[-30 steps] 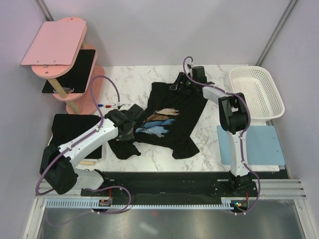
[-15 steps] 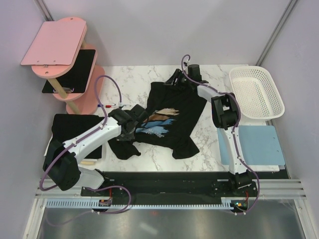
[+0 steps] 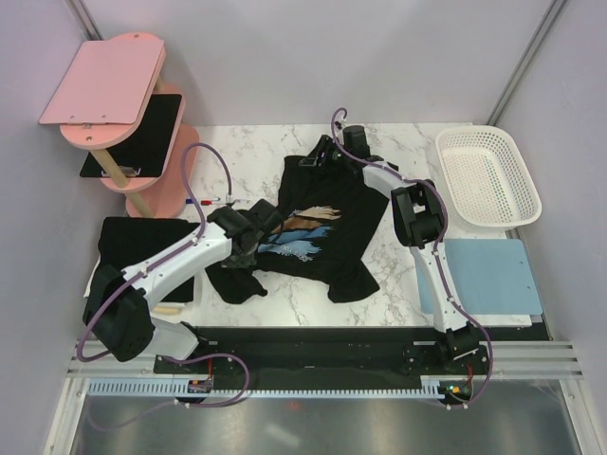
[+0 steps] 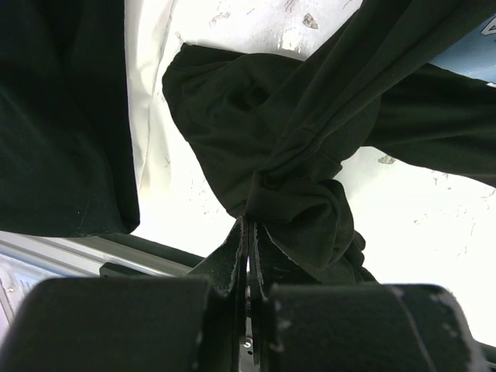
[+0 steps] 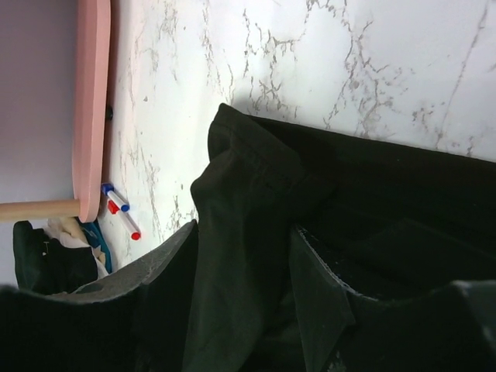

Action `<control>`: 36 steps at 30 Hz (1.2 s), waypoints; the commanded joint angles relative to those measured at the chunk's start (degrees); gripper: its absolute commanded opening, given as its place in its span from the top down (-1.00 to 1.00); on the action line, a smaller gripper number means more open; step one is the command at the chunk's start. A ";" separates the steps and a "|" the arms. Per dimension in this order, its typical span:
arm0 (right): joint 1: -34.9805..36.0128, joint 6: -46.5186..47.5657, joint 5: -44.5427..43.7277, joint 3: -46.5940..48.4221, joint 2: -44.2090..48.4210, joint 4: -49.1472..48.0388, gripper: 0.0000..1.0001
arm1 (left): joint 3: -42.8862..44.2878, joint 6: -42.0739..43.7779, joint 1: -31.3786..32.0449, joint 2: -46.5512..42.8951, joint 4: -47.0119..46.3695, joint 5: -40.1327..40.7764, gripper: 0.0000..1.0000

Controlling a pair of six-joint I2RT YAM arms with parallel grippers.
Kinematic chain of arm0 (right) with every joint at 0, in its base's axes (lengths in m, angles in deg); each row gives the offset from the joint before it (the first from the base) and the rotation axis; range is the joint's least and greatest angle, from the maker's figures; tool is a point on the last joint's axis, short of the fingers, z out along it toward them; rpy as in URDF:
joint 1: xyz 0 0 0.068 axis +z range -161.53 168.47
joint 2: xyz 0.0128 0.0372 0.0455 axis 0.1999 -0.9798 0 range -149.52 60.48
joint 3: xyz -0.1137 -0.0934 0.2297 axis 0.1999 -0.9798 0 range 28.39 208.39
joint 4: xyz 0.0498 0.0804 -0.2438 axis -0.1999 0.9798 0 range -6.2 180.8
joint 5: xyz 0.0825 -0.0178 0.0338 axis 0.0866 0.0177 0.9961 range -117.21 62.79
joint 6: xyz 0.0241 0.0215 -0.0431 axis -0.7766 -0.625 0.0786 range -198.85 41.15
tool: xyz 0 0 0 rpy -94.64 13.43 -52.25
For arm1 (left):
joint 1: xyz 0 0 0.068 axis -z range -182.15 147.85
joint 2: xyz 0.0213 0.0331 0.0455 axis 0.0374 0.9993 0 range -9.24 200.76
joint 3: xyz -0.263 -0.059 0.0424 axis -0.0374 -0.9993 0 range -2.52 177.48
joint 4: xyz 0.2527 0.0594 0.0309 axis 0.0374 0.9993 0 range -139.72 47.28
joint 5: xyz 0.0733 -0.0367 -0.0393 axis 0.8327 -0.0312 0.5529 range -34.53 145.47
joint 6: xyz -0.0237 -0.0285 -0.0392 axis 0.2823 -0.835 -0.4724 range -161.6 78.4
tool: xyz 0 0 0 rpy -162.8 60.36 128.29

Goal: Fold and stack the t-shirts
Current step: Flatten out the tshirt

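A black t-shirt (image 3: 318, 227) with a blue, white and tan chest print lies crumpled in the middle of the marble table. My left gripper (image 3: 252, 243) is at its left side, shut on a bunched fold of black fabric (image 4: 298, 147), jaws nearly together (image 4: 248, 226). My right gripper (image 3: 321, 159) is at the shirt's far edge. In the right wrist view its fingers (image 5: 242, 232) stand apart with a raised ridge of the shirt (image 5: 387, 194) filling the gap. A second black t-shirt (image 3: 133, 242) lies flat at the left, also in the left wrist view (image 4: 54, 116).
A pink tiered shelf (image 3: 104, 81) with a black board (image 3: 142, 128) stands at the back left. Red and blue markers (image 3: 211, 200) lie near it. A white basket (image 3: 488, 175) is at the back right, with a light blue mat (image 3: 488, 275) in front of it.
My right gripper has moved left along the shirt's far edge, sliding over the fabric. My left gripper has barely moved and stayed shut on the shirt.
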 commanded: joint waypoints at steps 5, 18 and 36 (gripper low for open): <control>-0.02 0.21 -1.21 4.26 -1.30 0.50 -0.07 | -0.76 -1.00 -0.13 -0.03 -0.07 2.23 0.96; 1.21 5.05 -5.16 -2.13 9.39 -0.46 1.00 | 0.02 0.14 -0.13 -1.34 0.54 4.34 0.96; -3.88 20.25 -25.63 -23.76 66.68 14.38 1.00 | 20.93 18.15 -11.20 -9.34 1.51 10.06 0.96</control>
